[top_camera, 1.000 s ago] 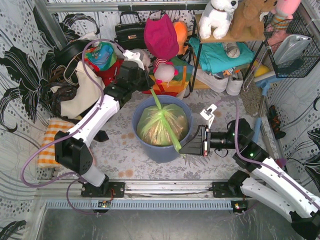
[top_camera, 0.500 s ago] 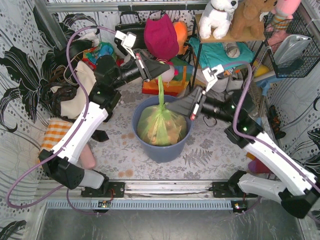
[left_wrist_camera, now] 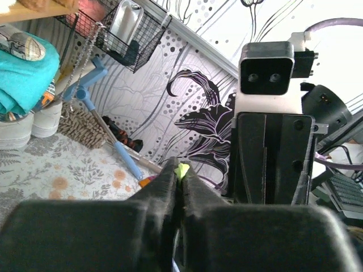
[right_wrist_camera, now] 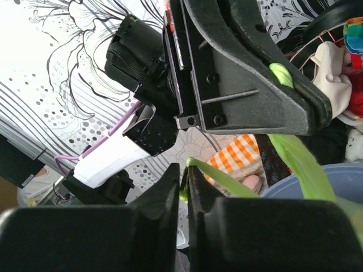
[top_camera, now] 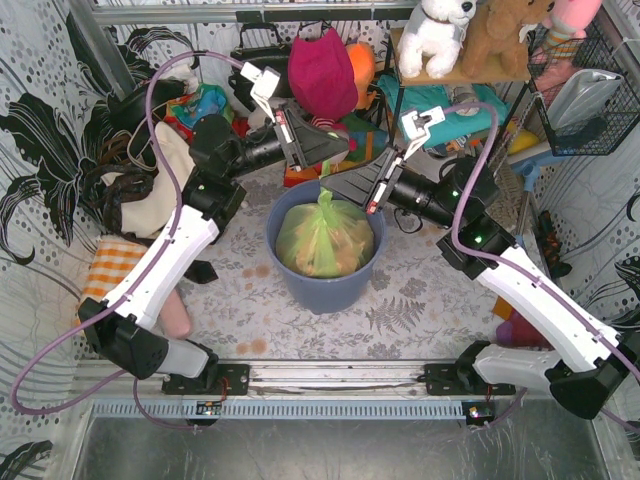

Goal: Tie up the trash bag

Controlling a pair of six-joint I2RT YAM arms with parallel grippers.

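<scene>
Left pincer [top_camera: 343, 150] and right pincer [top_camera: 328, 186] are each pinched tight on a handle strip [right_wrist_camera: 295, 153] of the trash bag [top_camera: 325, 240], their tips close together above the far rim of the blue-grey bin [top_camera: 330, 295]. We see the bag seated in that bin mid-table, nearer the near edge, with its strips running up and away to the pincers. We judge letting go of the strips comes next. Neither arm is nearer, and the black handbag [top_camera: 260, 65] and magenta bag [top_camera: 322, 70] crowd the far edge.
</scene>
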